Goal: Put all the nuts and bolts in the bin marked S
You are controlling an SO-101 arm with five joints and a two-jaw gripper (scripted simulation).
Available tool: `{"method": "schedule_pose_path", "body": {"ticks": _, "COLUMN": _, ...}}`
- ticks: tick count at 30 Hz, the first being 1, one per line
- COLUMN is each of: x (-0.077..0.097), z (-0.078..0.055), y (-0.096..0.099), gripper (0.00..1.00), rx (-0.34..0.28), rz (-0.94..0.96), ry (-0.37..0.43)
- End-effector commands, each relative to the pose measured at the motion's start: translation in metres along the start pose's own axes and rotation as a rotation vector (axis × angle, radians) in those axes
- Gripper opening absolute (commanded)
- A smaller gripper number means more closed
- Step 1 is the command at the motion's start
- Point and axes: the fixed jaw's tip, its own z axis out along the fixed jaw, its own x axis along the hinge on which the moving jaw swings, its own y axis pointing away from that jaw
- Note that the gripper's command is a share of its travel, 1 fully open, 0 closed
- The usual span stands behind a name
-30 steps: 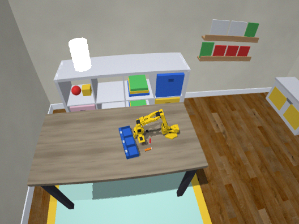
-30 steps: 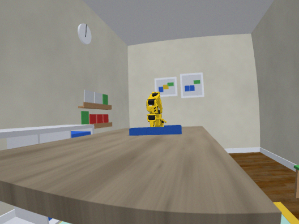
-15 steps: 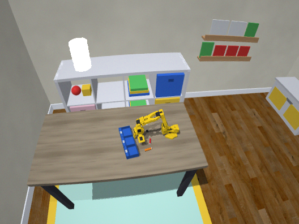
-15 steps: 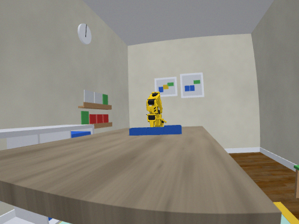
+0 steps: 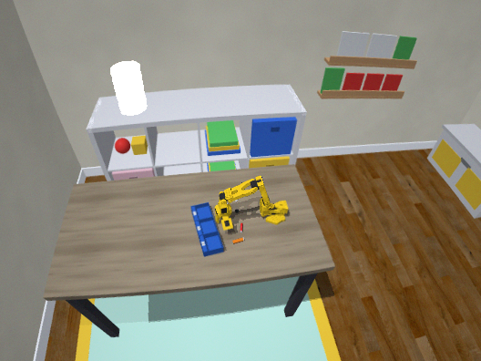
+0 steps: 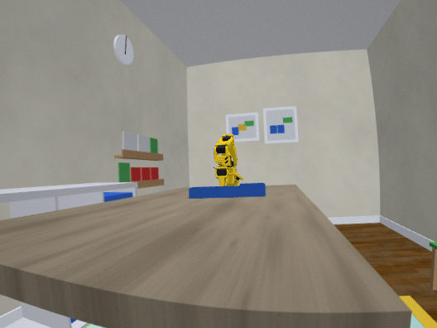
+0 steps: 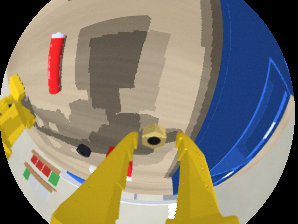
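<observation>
With the arm arched out from its base and bent down near the blue bins (image 5: 213, 244) (image 6: 227, 191) (image 7: 240, 75), your hand (image 5: 226, 224) (image 7: 157, 137) points at the tabletop (image 5: 132, 237) (image 6: 232, 248), its fingers partly closed, a narrow gap between them. You see the brass-coloured nut (image 7: 154, 136) between the fingertips, nearer the fixed-looking left side of the wrist view, with light showing toward the other tip. Its dark hole faces you obliquely; being roughly hexagonal, it presents no clear long axis. Whether both tips touch it, you cannot tell.
</observation>
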Motion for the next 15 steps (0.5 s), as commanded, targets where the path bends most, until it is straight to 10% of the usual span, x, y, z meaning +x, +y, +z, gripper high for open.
{"method": "schedule_pose_path", "body": {"ticks": 1, "x": 0.0017, "z": -0.0037, "y": -0.0036, "gripper": 0.15, "rx": 0.029, "rz": -0.005, "ry": 0.003}}
{"method": "schedule_pose_path", "body": {"ticks": 15, "x": 0.0016, "z": -0.0037, "y": -0.0036, "gripper": 0.04, "rx": 0.029, "rz": -0.005, "ry": 0.003}}
